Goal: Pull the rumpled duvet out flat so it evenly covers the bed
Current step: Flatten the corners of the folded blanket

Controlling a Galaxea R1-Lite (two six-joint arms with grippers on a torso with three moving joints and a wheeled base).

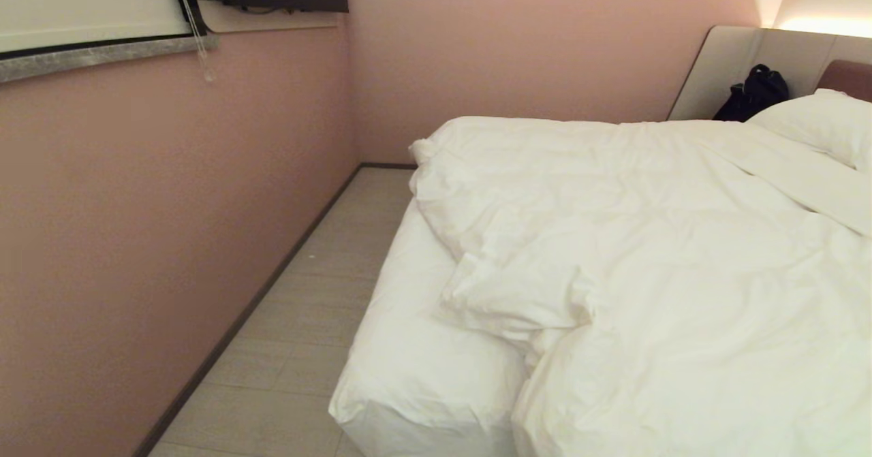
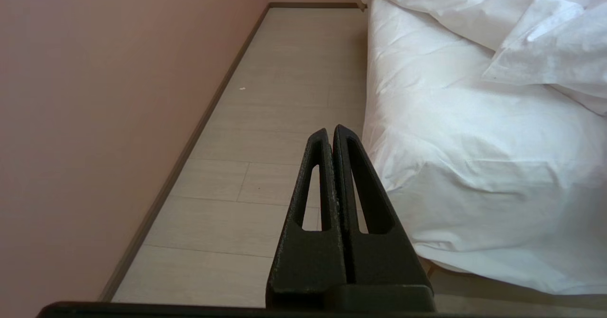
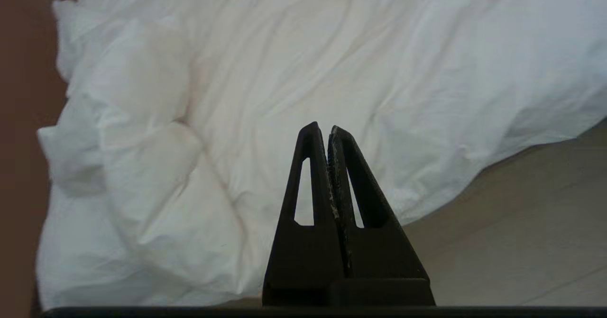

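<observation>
The white puffy duvet [image 1: 647, 239] lies rumpled over the bed [image 1: 415, 368], bunched back from the near left corner so bare fitted sheet shows there. In the right wrist view the duvet [image 3: 284, 71] hangs over the bed's edge toward the floor; my right gripper [image 3: 321, 129] is shut, empty, held just short of that draped edge. My left gripper [image 2: 330, 132] is shut and empty, parked over the floor beside the sheeted mattress corner [image 2: 474, 166]. Neither arm shows in the head view.
A pink wall [image 1: 170, 205] runs along a narrow strip of pale floor [image 1: 320, 293] left of the bed. A white pillow [image 1: 824, 123] and a black bag [image 1: 753, 92] sit at the headboard end. A window sill [image 1: 102, 52] is high on the wall.
</observation>
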